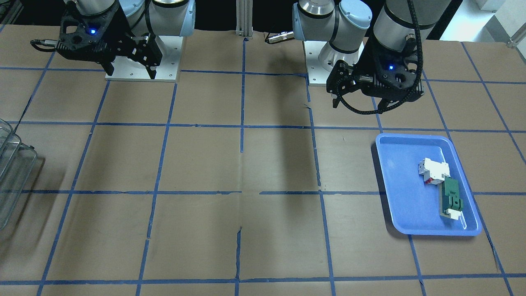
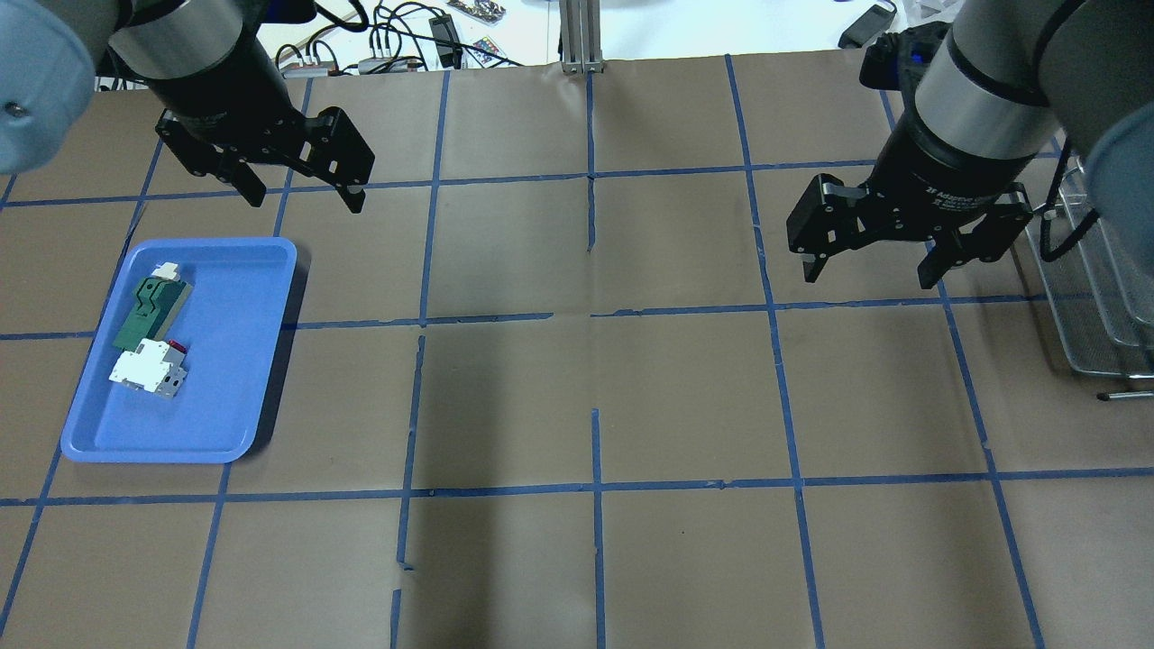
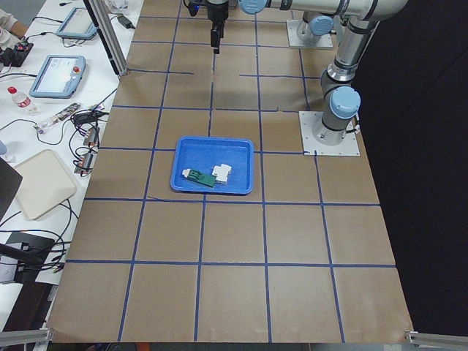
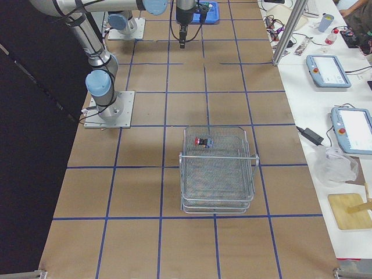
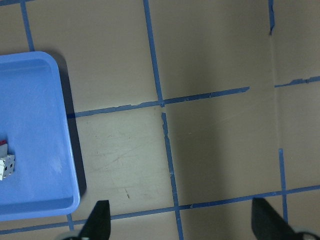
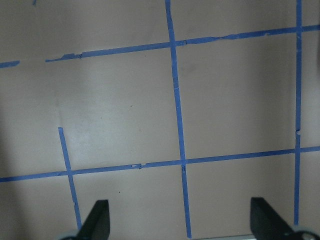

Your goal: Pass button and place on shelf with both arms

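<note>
Button (image 4: 203, 142) is lying inside the shelf (image 4: 218, 180), at the upper end of the wire basket in the exterior right view, with its red end toward frame left. Nothing is covering it. In the overhead view only part of the shelf is showing at the right edge, and the button cannot be made out there.

Left gripper (image 2: 302, 194) is hanging at the upper left of the overhead frame, jaws spread wide and gripping nothing. It is sitting just past the upper edge of the blue tray (image 2: 225, 388). Right gripper (image 2: 868, 273) is hanging right of centre, jaws likewise wide apart and empty, just left of the shelf.

The tray is holding a white block (image 2: 144, 370) and a green flat part (image 2: 149, 306), the two touching. Brown paper (image 2: 685, 397) with a blue tape grid is covering the table. Each wrist view is showing two fingertips well apart over the paper, and the left one is also catching the tray's corner.
</note>
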`<state>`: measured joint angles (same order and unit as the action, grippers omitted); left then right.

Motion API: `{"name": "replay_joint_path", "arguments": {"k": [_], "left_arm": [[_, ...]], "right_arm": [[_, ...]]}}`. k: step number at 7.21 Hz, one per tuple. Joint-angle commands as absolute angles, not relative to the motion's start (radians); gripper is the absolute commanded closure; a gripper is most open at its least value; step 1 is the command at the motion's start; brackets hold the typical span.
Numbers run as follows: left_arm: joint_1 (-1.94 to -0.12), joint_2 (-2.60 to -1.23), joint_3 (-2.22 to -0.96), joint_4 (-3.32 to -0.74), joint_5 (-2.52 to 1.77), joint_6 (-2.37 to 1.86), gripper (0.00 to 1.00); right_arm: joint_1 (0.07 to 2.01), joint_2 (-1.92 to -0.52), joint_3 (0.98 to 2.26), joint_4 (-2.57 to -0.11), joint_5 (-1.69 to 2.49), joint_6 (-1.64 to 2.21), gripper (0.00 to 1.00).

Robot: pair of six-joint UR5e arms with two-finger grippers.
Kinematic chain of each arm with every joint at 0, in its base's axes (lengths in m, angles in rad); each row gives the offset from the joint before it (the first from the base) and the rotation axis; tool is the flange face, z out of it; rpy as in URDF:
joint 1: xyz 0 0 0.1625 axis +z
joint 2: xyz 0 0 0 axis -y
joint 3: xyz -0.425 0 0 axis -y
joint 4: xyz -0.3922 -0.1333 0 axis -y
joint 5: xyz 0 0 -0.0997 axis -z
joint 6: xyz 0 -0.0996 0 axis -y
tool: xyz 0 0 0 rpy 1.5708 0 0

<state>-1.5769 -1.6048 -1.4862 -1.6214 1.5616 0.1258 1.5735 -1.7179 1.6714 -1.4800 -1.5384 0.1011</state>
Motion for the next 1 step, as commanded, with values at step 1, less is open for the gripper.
{"name": "replay_joint_path", "arguments": {"k": [1], "left_arm": [[-1.577,-1.605,-1.486,-1.621,1.562,0.126,0.0]], "right_arm": [[1.572,-1.718,1.671,-1.482,-1.537,0.101,0.0]]}}
